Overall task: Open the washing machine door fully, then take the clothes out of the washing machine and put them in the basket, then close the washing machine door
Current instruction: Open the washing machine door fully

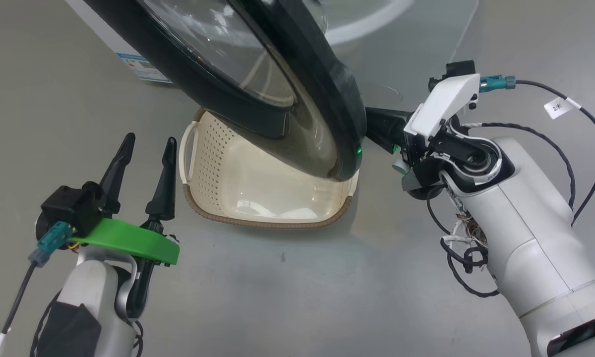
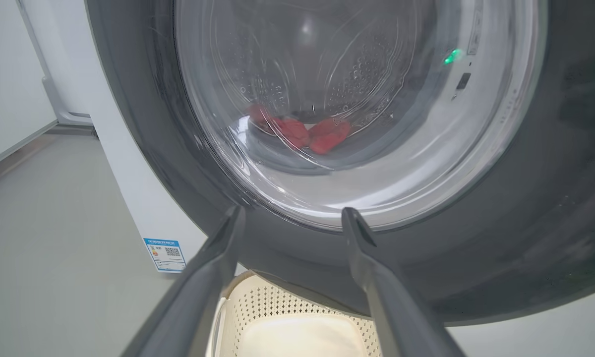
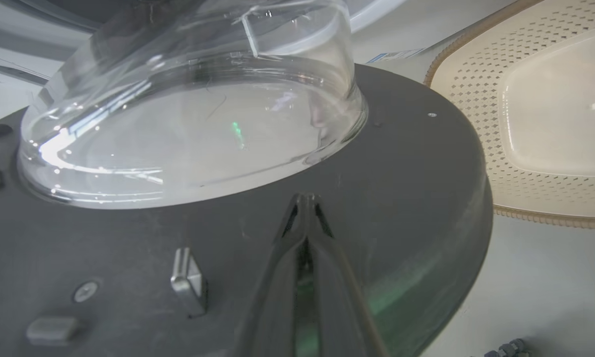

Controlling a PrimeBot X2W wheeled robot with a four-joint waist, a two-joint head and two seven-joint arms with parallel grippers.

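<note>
Glossy black washing machine door (image 1: 342, 99), bulging clear glass. Left wrist view catches the red clothes (image 2: 307, 134) through it. Left pincer (image 1: 149, 140) spread wide, right pincer (image 3: 305, 199) clenched empty.

You're looking at a glossy black frame on the washing machine door (image 1: 339, 94), clear glass inside it — red clothes (image 2: 307, 134) show through. The basket (image 1: 213, 153) is cream, dotted with holes, brown woven rim. White washing machine (image 2: 129, 198), blue label (image 2: 164, 254), grey floor (image 1: 297, 297).
</note>
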